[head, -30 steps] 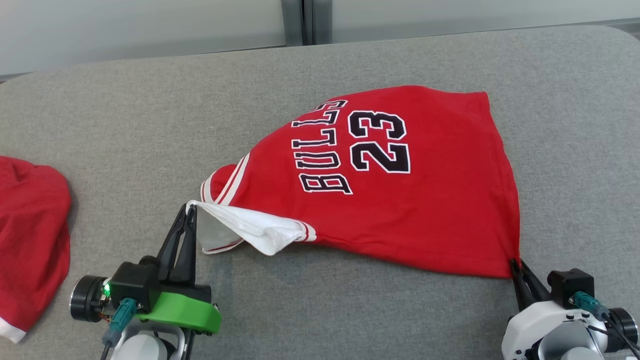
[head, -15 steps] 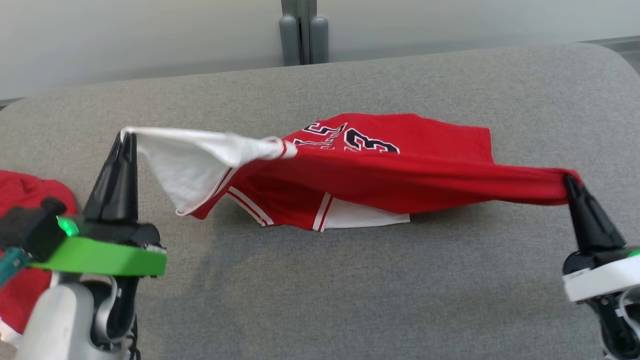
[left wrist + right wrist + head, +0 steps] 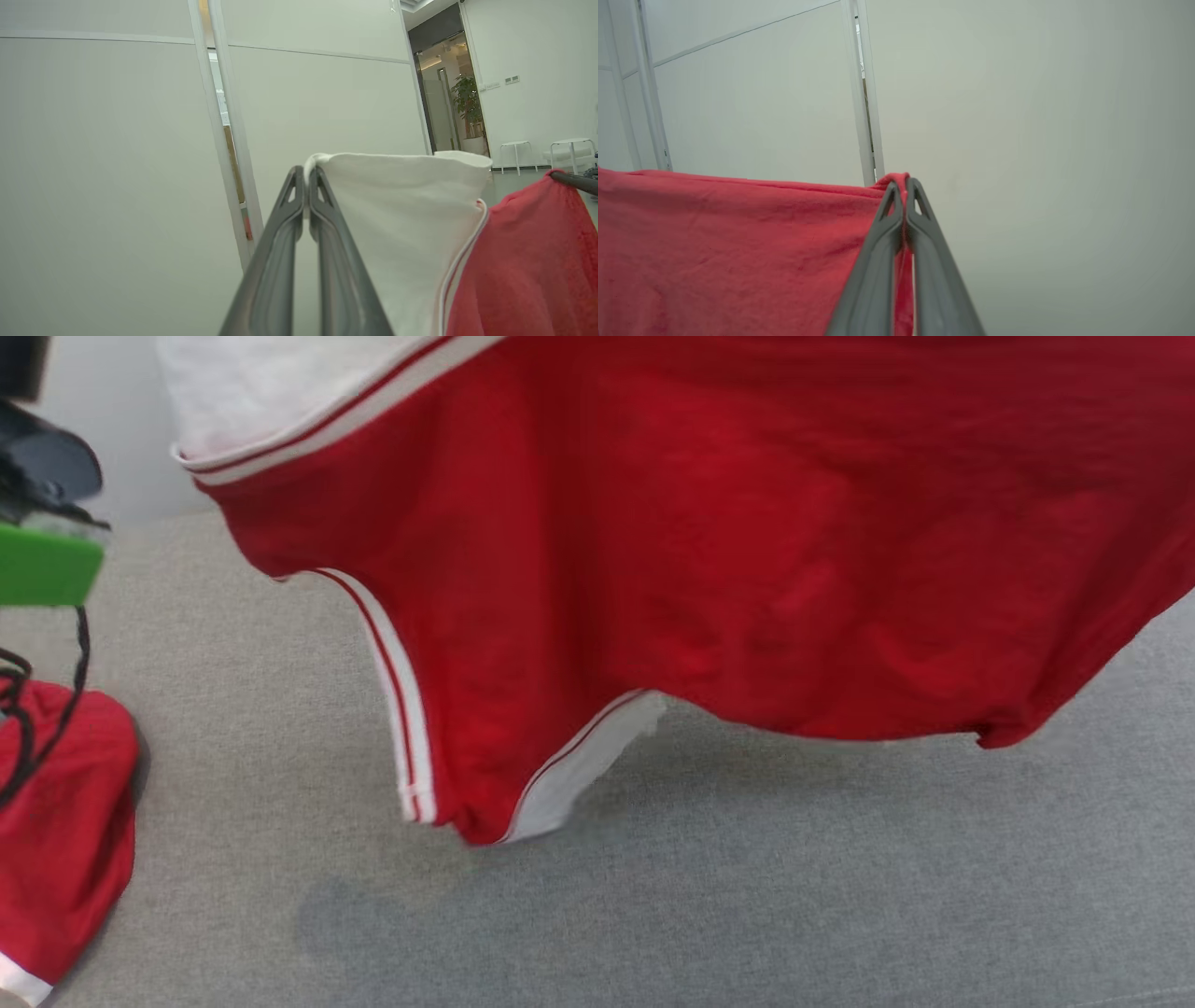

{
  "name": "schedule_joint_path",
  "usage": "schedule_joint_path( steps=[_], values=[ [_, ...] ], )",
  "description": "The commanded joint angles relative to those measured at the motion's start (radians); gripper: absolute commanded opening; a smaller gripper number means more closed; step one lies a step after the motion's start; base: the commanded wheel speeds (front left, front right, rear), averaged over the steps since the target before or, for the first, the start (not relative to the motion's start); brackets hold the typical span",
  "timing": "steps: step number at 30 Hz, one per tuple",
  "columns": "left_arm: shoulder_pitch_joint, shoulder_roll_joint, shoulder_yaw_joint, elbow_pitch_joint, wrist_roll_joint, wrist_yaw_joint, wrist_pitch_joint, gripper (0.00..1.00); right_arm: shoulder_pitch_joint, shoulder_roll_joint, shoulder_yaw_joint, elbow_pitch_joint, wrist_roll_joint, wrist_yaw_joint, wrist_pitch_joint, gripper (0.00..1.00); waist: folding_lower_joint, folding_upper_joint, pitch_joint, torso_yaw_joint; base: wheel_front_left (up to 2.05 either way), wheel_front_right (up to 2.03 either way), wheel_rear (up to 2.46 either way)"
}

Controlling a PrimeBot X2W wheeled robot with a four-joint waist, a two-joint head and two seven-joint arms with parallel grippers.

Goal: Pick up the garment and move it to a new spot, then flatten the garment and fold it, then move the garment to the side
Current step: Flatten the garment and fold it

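The garment (image 3: 709, 551) is a red jersey with white trim, hanging in the air above the grey table (image 3: 747, 896), stretched wide across the head view. My left gripper (image 3: 307, 175) is shut on a white corner of the garment (image 3: 397, 224) in the left wrist view. In the right wrist view, a red corner of the garment (image 3: 738, 242) is pinched in my right gripper (image 3: 902, 184), which is shut. The left gripper's green and black body (image 3: 42, 523) shows at the head view's left edge. The jersey's lowest point (image 3: 485, 821) dangles just above the table.
A second red garment (image 3: 56, 840) lies on the table at the left edge of the head view. Pale wall panels (image 3: 117, 163) stand behind the raised grippers. Far off in the left wrist view are a doorway, a plant (image 3: 467, 102) and stools (image 3: 514, 151).
Both grippers have lifted the jersey from the table up into the air, stretched between them. The head camera's picture has shifted too.
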Motion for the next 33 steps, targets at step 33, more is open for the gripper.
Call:
schedule_joint_path(
  steps=[33],
  values=[
    [-0.782, -0.096, -0.320, 0.732, 0.219, 0.000, -0.492, 0.00, -1.084, 0.272, 0.467, 0.893, -0.511, -0.002, -0.230, 0.00, 0.0000, 0.0000, 0.601, 0.094, 0.00, 0.00, 0.00]
  ],
)
